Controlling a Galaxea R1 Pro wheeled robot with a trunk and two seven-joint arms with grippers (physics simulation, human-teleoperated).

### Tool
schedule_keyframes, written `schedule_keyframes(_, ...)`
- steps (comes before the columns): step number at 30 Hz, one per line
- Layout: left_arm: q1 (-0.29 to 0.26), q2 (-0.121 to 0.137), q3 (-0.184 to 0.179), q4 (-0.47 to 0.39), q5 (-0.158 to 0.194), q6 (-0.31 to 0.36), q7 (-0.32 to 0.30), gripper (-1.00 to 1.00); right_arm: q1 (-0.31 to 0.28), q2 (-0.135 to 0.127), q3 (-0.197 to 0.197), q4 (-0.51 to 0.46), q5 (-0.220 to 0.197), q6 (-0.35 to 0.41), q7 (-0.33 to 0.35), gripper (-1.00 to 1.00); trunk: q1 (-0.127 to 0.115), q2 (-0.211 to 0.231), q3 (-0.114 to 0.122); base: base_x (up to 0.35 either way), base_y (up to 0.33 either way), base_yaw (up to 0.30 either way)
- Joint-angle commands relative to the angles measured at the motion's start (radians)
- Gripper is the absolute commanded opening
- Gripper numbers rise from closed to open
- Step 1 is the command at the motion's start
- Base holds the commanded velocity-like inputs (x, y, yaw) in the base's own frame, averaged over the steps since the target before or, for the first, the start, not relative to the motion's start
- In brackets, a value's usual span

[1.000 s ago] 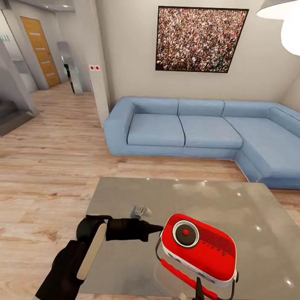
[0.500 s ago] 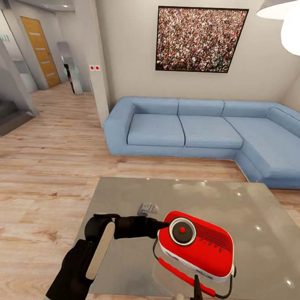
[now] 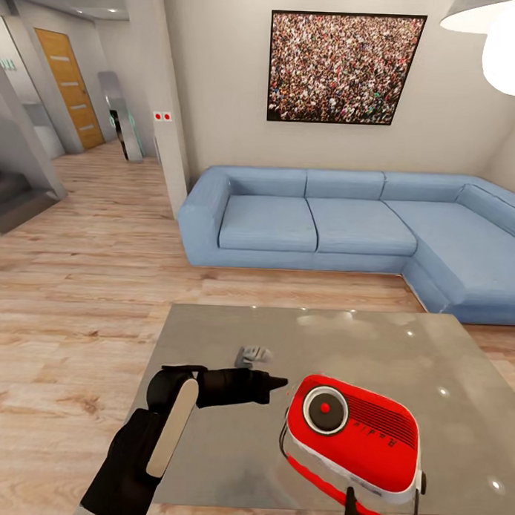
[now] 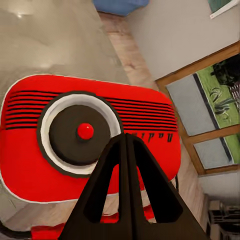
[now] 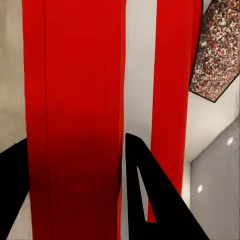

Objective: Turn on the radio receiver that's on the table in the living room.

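Note:
The red radio receiver [image 3: 353,433] with its silver-ringed dial [image 3: 325,410] sits tilted over the near part of the glossy grey table [image 3: 403,352]. My left gripper [image 3: 281,381] is shut, its tip a short gap left of the radio. In the left wrist view the closed fingers [image 4: 125,150] point at the dial [image 4: 85,131] on the radio's face [image 4: 155,127]. My right gripper [image 3: 347,506] is under the radio's near edge. In the right wrist view its black fingers [image 5: 142,195] stand on either side of a red bar of the radio [image 5: 75,75].
A blue corner sofa [image 3: 340,223] runs behind the table and along its right side. A framed crowd picture [image 3: 342,67] hangs above it and a white pendant lamp [image 3: 510,43] hangs at the upper right. Light wood floor [image 3: 78,296] lies left of the table.
The radio has shifted right and toward me. Half a second ago the left gripper's tip touched the radio beside the dial; now a gap separates them.

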Motion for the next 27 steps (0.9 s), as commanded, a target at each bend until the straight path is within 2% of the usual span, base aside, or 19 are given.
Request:
schedule_keyframes(1, 0.0, 0.0, -0.005, 0.0, 0.015, 0.0, 0.013, -1.0, 0.0, 0.0, 0.001, 0.002, 0.046, 0.016, -0.002, -1.0, 0.0, 0.0, 0.0, 0.0, 0.0, 0.0)
schedule_keyframes(3, -0.002, 0.0, -0.037, 0.0, 0.082, 0.0, 0.077, -1.0, 0.0, 0.004, 0.0, 0.012, 0.102, 0.016, 0.0, -1.0, 0.0, 0.0, 0.0, 0.0, 0.0, 0.0)
schedule_keyframes(4, -0.004, 0.0, -0.072, -0.001, 0.142, 0.0, 0.147, -1.0, -0.001, 0.011, -0.001, 0.015, 0.138, 0.016, 0.002, -1.0, 0.0, 0.0, 0.0, 0.0, 0.0, 0.0)
schedule_keyframes(5, -0.018, 0.0, -0.133, -0.002, 0.259, 0.0, 0.276, -1.0, 0.0, 0.017, -0.001, 0.018, 0.167, 0.016, 0.005, -1.0, 0.0, 0.0, 0.0, 0.0, 0.0, 0.0)
schedule_keyframes(6, -0.026, 0.0, -0.162, -0.003, 0.332, 0.0, 0.345, -1.0, -0.001, 0.019, -0.002, 0.018, 0.175, 0.016, 0.006, -1.0, 0.0, 0.0, 0.0, 0.0, 0.0, 0.0)
schedule_keyframes(7, -0.037, 0.0, -0.198, -0.005, 0.467, 0.0, 0.469, -1.0, -0.001, 0.02, -0.001, 0.018, 0.185, 0.016, 0.006, -1.0, 0.0, 0.0, 0.0, 0.0, 0.0, 0.0)
schedule_keyframes(8, -0.045, 0.0, -0.223, -0.007, 0.636, 0.0, 0.638, -1.0, -0.001, 0.02, -0.001, 0.018, 0.192, 0.016, 0.007, -1.0, 0.0, 0.0, 0.0, 0.0, 0.0, 0.0)
schedule_keyframes(9, -0.047, 0.0, -0.229, -0.009, 0.702, 0.0, 0.707, -1.0, -0.001, 0.02, -0.001, 0.018, 0.194, 0.016, 0.007, -1.0, 0.0, 0.0, 0.0, 0.0, 0.0, 0.0)
schedule_keyframes(11, -0.049, 0.0, -0.236, -0.01, 0.767, 0.0, 0.773, -1.0, -0.001, 0.02, -0.001, 0.018, 0.196, 0.016, 0.007, -1.0, 0.0, 0.0, 0.0, 0.0, 0.0, 0.0)
schedule_keyframes(12, -0.049, 0.0, -0.239, -0.011, 0.794, -0.001, 0.798, -1.0, -0.001, 0.02, 0.0, 0.018, 0.198, 0.016, 0.007, -1.0, 0.0, 0.0, 0.0, 0.0, 0.0, 0.0)
schedule_keyframes(13, -0.049, 0.0, -0.257, -0.012, 0.821, -0.001, 0.825, -1.0, -0.001, 0.02, -0.001, 0.017, 0.203, 0.016, 0.008, -1.0, 0.0, 0.0, 0.0, 0.0, 0.0, 0.0)
schedule_keyframes(14, -0.05, 0.0, -0.271, -0.013, 0.828, -0.001, 0.831, -1.0, -0.001, 0.019, -0.002, 0.017, 0.205, 0.016, 0.009, -1.0, 0.0, 0.0, 0.0, 0.0, 0.0, 0.0)
schedule_keyframes(17, -0.05, 0.0, -0.307, -0.02, 0.837, -0.001, 0.84, -1.0, -0.002, 0.017, -0.003, 0.017, 0.207, 0.016, 0.02, -1.0, 0.0, 0.0, 0.0, 0.0, 0.0, 0.0)
schedule_keyframes(27, -0.05, 0.0, -0.322, -0.025, 0.84, 0.0, 0.846, -1.0, -0.001, 0.017, -0.003, 0.02, 0.208, 0.016, 0.03, -1.0, 0.0, 0.0, 0.0, 0.0, 0.0, 0.0)
